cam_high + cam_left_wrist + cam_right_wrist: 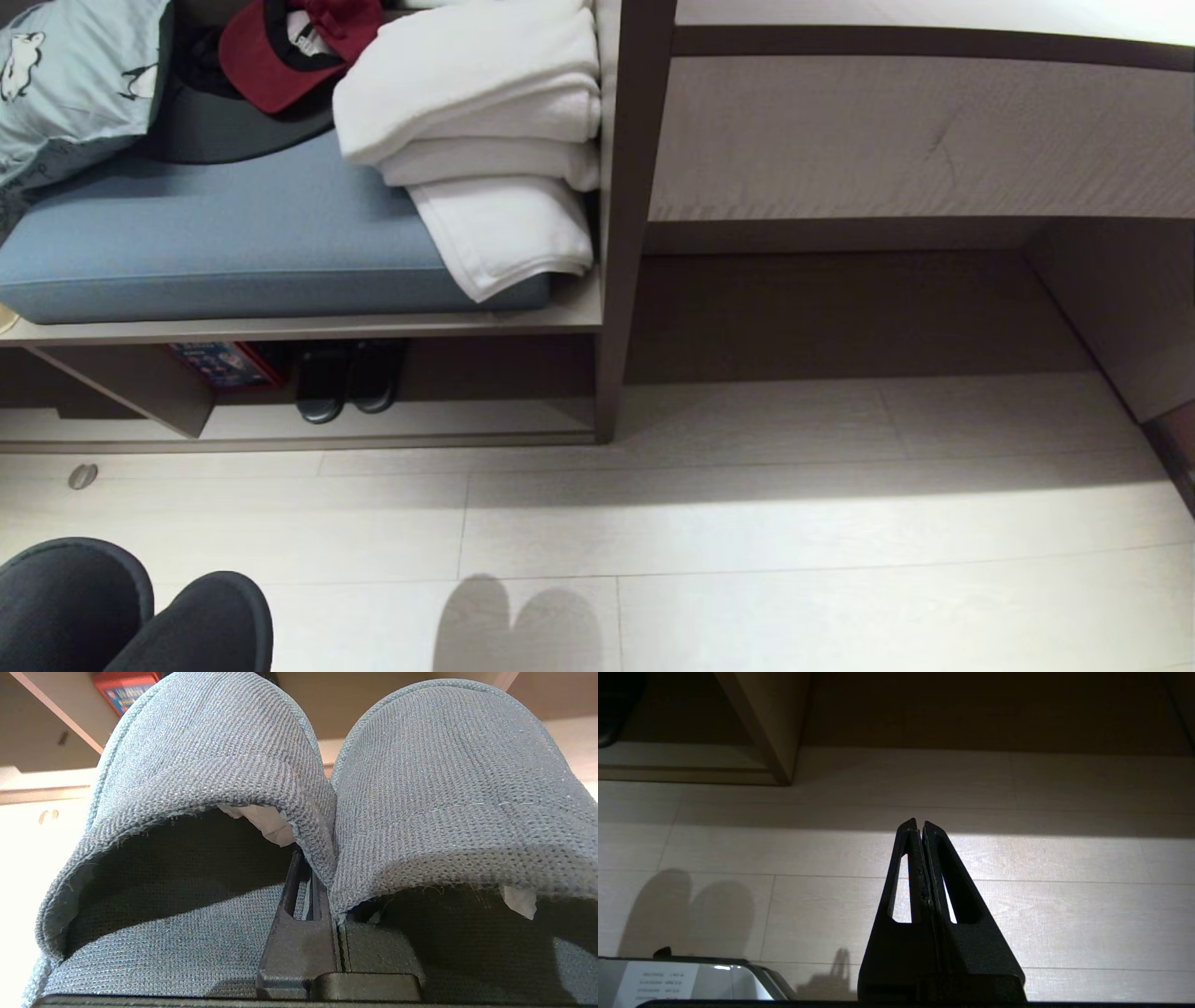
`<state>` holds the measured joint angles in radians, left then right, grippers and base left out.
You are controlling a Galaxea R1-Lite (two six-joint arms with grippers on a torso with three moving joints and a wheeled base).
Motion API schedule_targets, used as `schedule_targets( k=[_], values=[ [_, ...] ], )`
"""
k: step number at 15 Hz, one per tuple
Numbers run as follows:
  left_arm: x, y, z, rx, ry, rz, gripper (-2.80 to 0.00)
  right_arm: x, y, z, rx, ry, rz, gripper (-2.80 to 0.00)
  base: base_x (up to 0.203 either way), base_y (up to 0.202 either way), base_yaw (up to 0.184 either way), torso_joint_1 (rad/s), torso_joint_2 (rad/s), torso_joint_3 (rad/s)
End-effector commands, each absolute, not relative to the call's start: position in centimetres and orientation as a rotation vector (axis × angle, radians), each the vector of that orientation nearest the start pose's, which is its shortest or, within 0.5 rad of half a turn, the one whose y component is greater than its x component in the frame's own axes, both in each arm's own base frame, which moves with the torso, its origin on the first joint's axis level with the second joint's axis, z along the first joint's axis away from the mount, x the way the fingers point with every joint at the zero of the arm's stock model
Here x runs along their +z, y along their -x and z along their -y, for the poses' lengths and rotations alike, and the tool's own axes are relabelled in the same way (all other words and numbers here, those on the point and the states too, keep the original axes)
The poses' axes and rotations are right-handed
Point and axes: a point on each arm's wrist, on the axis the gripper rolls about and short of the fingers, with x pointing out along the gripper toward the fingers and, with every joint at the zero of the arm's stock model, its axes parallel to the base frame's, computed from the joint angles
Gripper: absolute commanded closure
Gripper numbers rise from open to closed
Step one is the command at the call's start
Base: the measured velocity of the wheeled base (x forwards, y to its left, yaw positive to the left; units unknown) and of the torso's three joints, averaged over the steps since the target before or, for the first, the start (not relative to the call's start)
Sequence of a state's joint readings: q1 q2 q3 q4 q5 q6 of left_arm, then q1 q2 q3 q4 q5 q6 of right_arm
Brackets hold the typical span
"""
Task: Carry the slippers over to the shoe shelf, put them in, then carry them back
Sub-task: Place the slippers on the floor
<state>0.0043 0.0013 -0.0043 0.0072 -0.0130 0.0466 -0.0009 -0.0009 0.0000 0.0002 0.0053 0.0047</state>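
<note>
Both slippers (327, 812) we find pinched together by the left gripper (303, 896) for carrying; right gripper (920, 830) closed, empty.

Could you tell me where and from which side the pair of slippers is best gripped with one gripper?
At the two inner walls where the slippers touch, coming from the open heel end. The left gripper shows it: one finger inside each slipper, shut on both adjoining fabric edges, so both hang together, toes pointing away.
</note>
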Motion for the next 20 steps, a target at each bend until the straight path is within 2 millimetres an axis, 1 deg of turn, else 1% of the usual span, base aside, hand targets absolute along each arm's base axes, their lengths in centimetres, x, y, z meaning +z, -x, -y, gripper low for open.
schedule_targets(
  k=[1,13,20],
  values=[
    [7.62,2.29,0.04,-0.008,-0.047,-0.004,0.00,7.54,2.29,-0.01,0.006,-0.005,0.002,0.00,0.000,0.000,0.000,0.006,0.01,0.207],
    [7.58,2.32,0.05,-0.011,-0.049,-0.014,0.00,7.54,2.29,-0.02,0.005,-0.005,0.002,0.00,0.000,0.000,0.000,0.003,0.00,0.204],
    [7.58,2.29,0.05,-0.014,-0.078,-0.007,0.00,7.54,2.29,-0.01,0.006,-0.005,0.002,0.00,0.000,0.000,0.000,0.001,0.00,0.200]
  ],
)
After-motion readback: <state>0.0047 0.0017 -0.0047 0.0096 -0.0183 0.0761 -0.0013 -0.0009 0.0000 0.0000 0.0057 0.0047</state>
